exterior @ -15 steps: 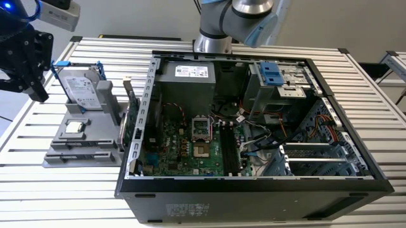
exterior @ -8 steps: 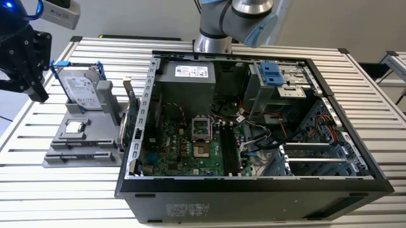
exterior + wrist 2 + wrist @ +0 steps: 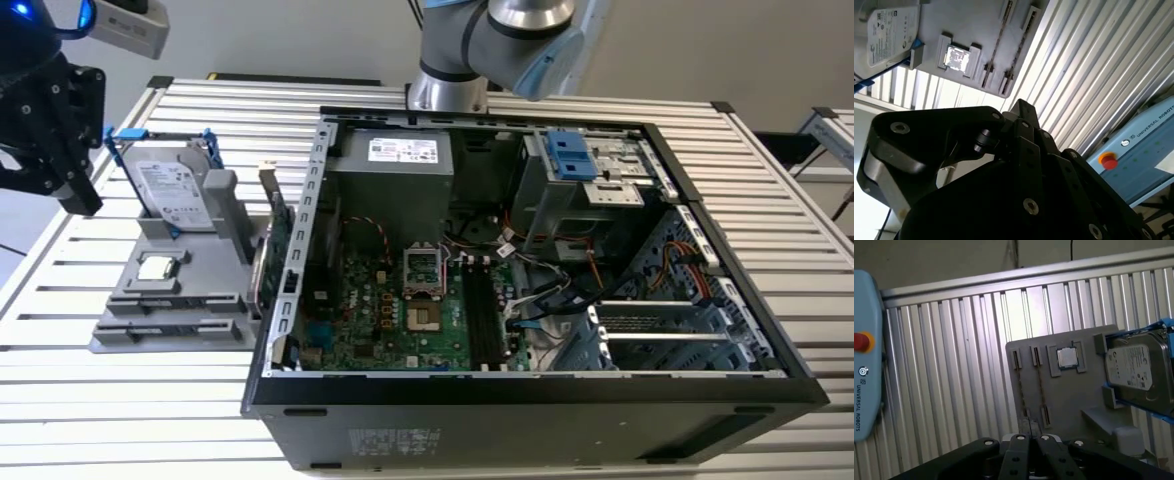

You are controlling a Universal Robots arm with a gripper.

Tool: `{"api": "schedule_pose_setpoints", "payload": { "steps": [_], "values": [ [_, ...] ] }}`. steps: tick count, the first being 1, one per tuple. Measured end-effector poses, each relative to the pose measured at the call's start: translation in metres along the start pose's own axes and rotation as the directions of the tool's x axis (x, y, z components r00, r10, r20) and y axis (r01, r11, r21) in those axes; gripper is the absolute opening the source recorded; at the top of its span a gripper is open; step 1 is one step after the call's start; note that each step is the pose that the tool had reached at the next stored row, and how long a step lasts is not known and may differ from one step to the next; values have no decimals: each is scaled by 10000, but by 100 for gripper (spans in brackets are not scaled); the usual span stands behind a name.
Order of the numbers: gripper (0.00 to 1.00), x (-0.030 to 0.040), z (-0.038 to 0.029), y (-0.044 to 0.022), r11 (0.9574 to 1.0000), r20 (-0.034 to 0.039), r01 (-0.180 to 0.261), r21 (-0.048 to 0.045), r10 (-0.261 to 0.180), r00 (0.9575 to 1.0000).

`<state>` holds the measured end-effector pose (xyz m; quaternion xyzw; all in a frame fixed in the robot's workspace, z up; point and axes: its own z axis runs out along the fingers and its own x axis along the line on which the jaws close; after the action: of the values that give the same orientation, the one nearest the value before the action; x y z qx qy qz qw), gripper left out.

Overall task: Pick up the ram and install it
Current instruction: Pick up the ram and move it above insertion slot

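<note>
Fingers [image 3: 1019,444] appear pressed together with nothing between them; the gripper [image 3: 76,195] hangs at the upper left of the exterior view, above the outer side of the grey tray [image 3: 1074,405]. The ram [image 3: 1040,387] stands on edge in a narrow slot of that tray, just beside the square processor chip [image 3: 1066,357] and apart from the gripper.

Hazards, as judged from this pose:
- With the tips together, a descent onto the ram would strike its thin top edge, not straddle it, and could chip the board or tip it in its slot.
- An off-centre or tilted grip on so slim a stick would likely let it swing, so that it meets the black slots [image 3: 481,310] of the motherboard askew.
- The second narrow slot alongside leaves little room for an outer finger.

Edges and open room:
- The hard drive [image 3: 171,185] stands upright in its blue frame at the tray's far end, a tall obstacle near the gripper.
- The wall of the computer case [image 3: 320,200] rises just beside the ram, on the exterior view's right, and must be cleared from above.
- Loose cables [image 3: 534,300] crowd the slots on one side.
- The slatted table [image 3: 54,300] at the exterior view's left is free.
</note>
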<state>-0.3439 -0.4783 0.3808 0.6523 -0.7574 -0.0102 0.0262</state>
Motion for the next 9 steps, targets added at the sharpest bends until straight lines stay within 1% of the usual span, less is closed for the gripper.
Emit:
{"api": "schedule_pose_setpoints", "payload": {
  "steps": [9],
  "values": [
    [0, 0, 0, 0, 10000, 0, 9, 0, -9, 10000]
  ]
}}
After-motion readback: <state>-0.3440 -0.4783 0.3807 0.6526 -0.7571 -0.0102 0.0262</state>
